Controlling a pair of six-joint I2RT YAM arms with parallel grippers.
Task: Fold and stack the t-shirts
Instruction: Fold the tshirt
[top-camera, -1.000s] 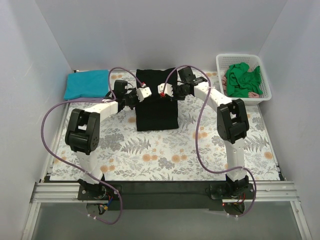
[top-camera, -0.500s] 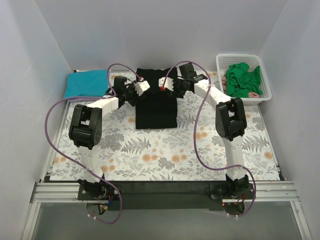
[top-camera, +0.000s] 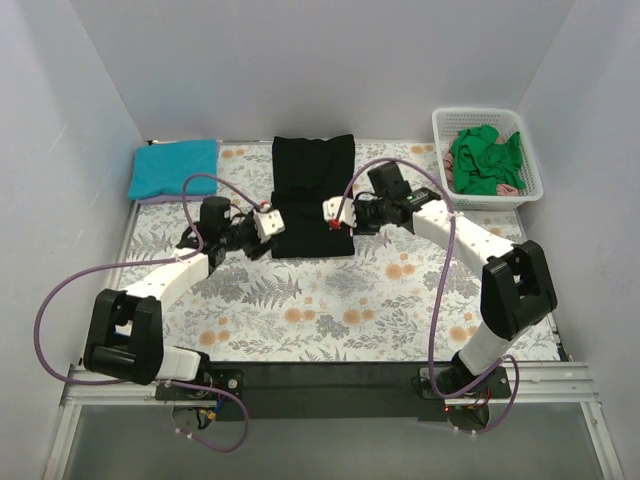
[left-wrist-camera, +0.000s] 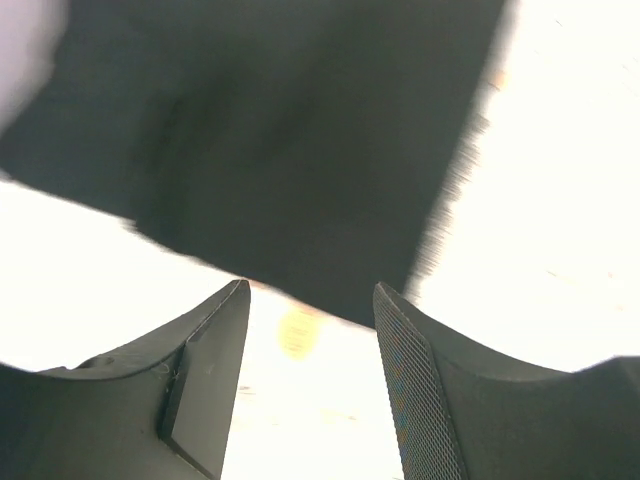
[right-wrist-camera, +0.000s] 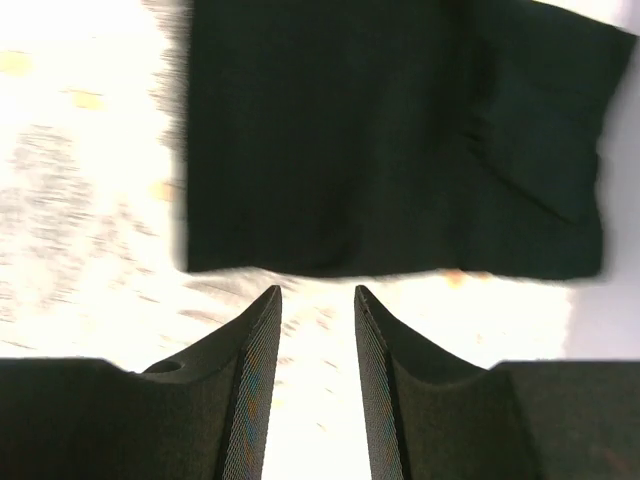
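Note:
A black t-shirt (top-camera: 313, 195) lies folded into a long rectangle at the back centre of the fern-print cover. My left gripper (top-camera: 268, 222) is open and empty at the shirt's near left corner. My right gripper (top-camera: 333, 213) is open and empty at its near right corner. In the left wrist view the shirt (left-wrist-camera: 280, 150) lies just beyond my open gripper (left-wrist-camera: 310, 292). In the right wrist view the shirt's near edge (right-wrist-camera: 400, 140) lies just beyond my open gripper (right-wrist-camera: 317, 292). A folded teal shirt (top-camera: 175, 168) lies at the back left. Green shirts (top-camera: 485, 160) are bunched in the basket.
The white lattice basket (top-camera: 530, 190) stands at the back right corner. White walls close in the back and both sides. Purple cables loop from both arms over the cover (top-camera: 330, 310).
Both arms have pulled back from over the far part of the black shirt toward its near edge and risen higher. The shirt now lies uncovered.

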